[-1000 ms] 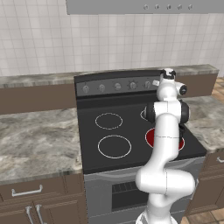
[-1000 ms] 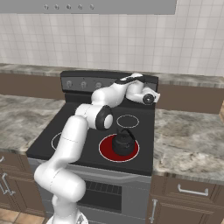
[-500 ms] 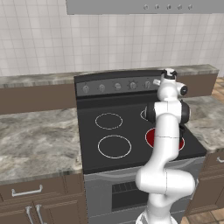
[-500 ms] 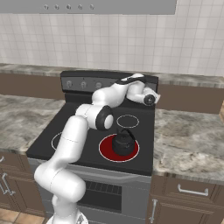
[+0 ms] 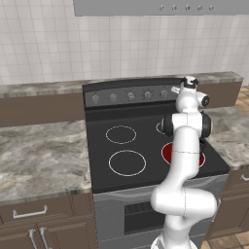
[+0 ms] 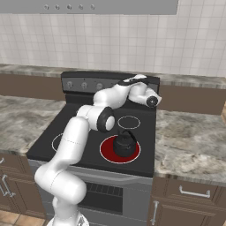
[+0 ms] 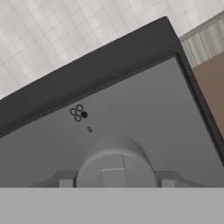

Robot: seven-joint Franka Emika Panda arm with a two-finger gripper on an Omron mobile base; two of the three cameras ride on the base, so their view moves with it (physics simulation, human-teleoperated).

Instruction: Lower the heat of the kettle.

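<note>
The kettle (image 6: 124, 145), small, squat and dark grey, sits on the glowing red front right burner (image 6: 106, 152). In the left base view the arm hides the kettle and part of the red burner (image 5: 168, 153) shows. My gripper (image 6: 126, 82) reaches to the stove's back control panel (image 5: 121, 97) at its right end. In the hand view the gripper (image 7: 117, 181) is shut on a round grey stove knob (image 7: 114, 157), with a fingertip (image 7: 65, 181) on either side. Above the knob a small burner diagram (image 7: 78, 113) has one filled dot.
Several more knobs (image 5: 130, 96) line the panel to the left. Three unlit burners (image 5: 127, 162) mark the black cooktop. Marble counters (image 5: 39, 155) flank the stove on both sides, with a tiled wall behind and a range hood (image 5: 160, 7) overhead.
The wrist seems to have rolled slightly at the knob. The rest of the arm and the kettle have stayed put.
</note>
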